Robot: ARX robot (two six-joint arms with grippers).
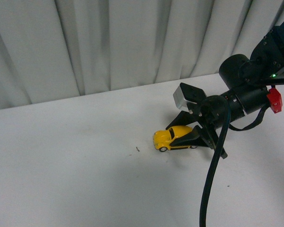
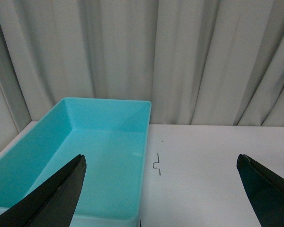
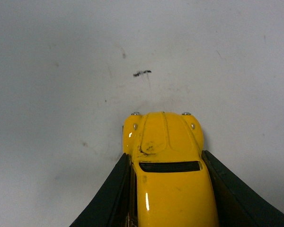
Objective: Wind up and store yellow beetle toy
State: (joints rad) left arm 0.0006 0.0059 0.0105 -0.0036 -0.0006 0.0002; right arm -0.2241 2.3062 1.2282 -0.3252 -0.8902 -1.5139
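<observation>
Now clamped on the yellow beetle toy [image 1: 173, 138] with the right end effector [image 1: 176, 134], one dark finger pressed against each flank, clearest in the right wrist view. Sits on its wheels on the white table [image 1: 61, 184], a little right of centre in the front view, nose toward the robot's left. Just ahead of that nose, apart from it, a small dark mark [image 1: 137, 150] on the table. Extends in from the right side, low over the surface, with a black cable [image 1: 210, 179] drooping from the arm toward the near edge. Behind the table, a pale pleated curtain [image 1: 109, 42].

Over on the other side, released: the left end effector [image 2: 161, 160], fingers spread far apart above the table in its own wrist view. Beyond it, a teal bin [image 2: 109, 112] resting on the table close to the curtain. Just beside the bin's long wall, a thin dark squiggle [image 2: 157, 165] on the white surface. Cannot tell how the bin lies relative to the toy, seen only in separate views.
</observation>
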